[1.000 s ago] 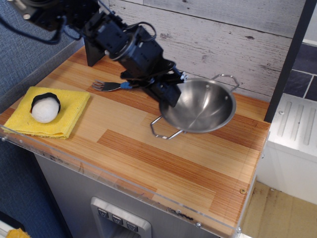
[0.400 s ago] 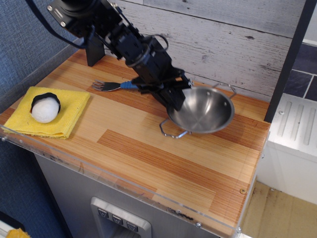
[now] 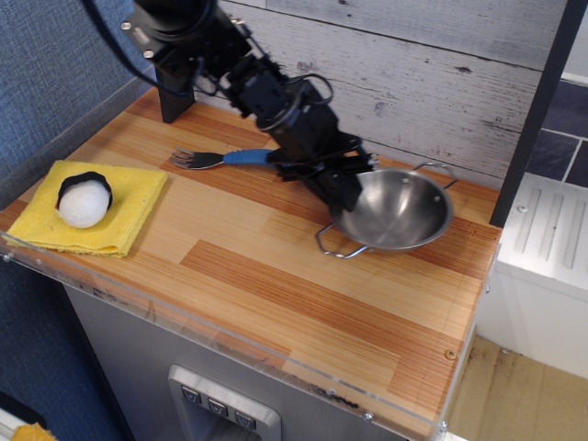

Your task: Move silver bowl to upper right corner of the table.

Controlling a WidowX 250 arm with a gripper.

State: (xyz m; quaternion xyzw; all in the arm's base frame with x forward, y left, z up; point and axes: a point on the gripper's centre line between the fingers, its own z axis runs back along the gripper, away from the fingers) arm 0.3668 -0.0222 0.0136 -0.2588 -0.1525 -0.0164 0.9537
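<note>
Stainless steel gleams at the far right of the table (image 3: pixel 303 303): the silver bowl (image 3: pixel 397 209) sits close to the back wall and near the right edge, its polished inside facing up and catching the light. One angular wire handle (image 3: pixel 338 246) juts out toward the front-left, and the other (image 3: pixel 435 170) shows at the back, beside the pale plank wall (image 3: pixel 432 73). Whether the bowl's base rests fully on the wood or is slightly lifted cannot be told from this angle. The black gripper (image 3: pixel 347 191) reaches in from the upper left at the end of a dark, cable-wrapped arm (image 3: pixel 266 87), and its fingers are pinched onto the bowl's left rim, holding it. Behind the arm, a fork (image 3: pixel 220 159) with a blue handle lies on the wood, tines pointing left, well apart from the bowl. At the left front corner a folded yellow cloth (image 3: pixel 129 207) lies flat, and on it rests a white ball-like object with a black band (image 3: pixel 84 199) across its top. A clear acrylic rim (image 3: pixel 230 344) runs along the table's front edge. The striped wood between the cloth and the bowl shows alternating light and reddish-brown planks. To the right of the table stands a dark vertical post (image 3: pixel 537 110).
</note>
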